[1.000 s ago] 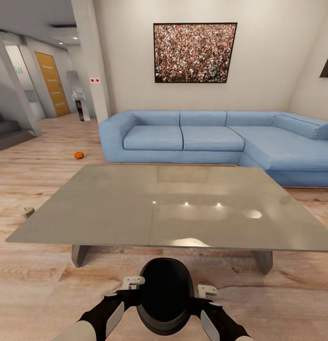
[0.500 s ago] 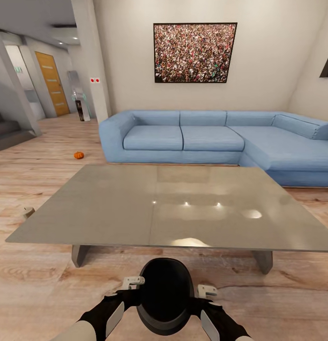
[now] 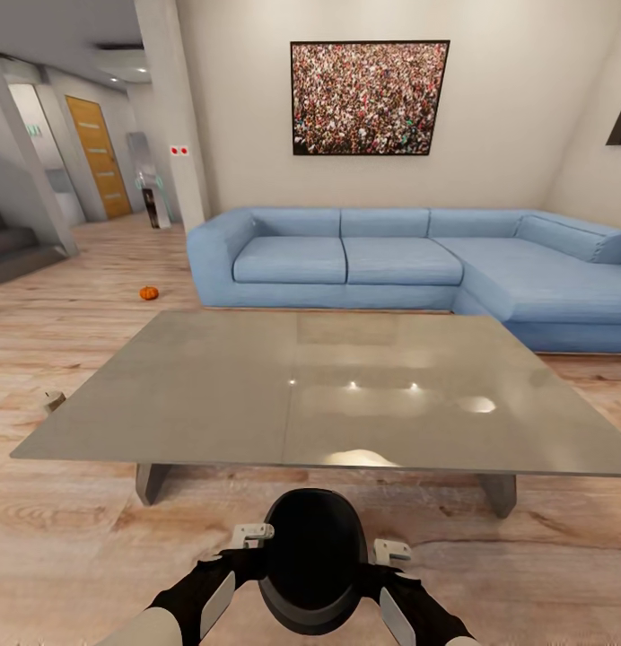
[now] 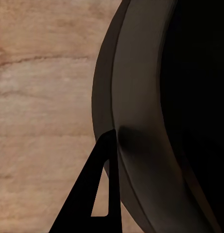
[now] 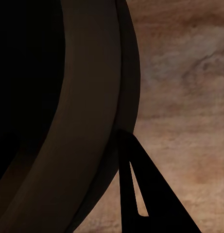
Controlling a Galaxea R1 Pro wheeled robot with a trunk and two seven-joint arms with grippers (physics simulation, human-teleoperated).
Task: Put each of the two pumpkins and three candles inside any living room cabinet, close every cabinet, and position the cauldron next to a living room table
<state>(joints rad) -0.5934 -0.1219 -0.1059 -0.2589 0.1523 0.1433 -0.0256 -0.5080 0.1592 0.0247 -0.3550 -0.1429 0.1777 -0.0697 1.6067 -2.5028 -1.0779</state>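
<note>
At 6 o'clock, head view: both jaws pinching cauldron (image 3: 312, 561) rim beside desk (image 3: 212, 395) | pumpkin (image 3: 149, 293) on floor, 10 o'clock | wrist views: finger (image 4: 92, 194) against cauldron wall

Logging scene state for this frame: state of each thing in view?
cauldron: upright, open mouth up, gripped at both sides near the table
left claw: shut on cauldron rim
right claw: shut on cauldron rim
table: top bare
pumpkin: on floor
candle: on floor
</note>
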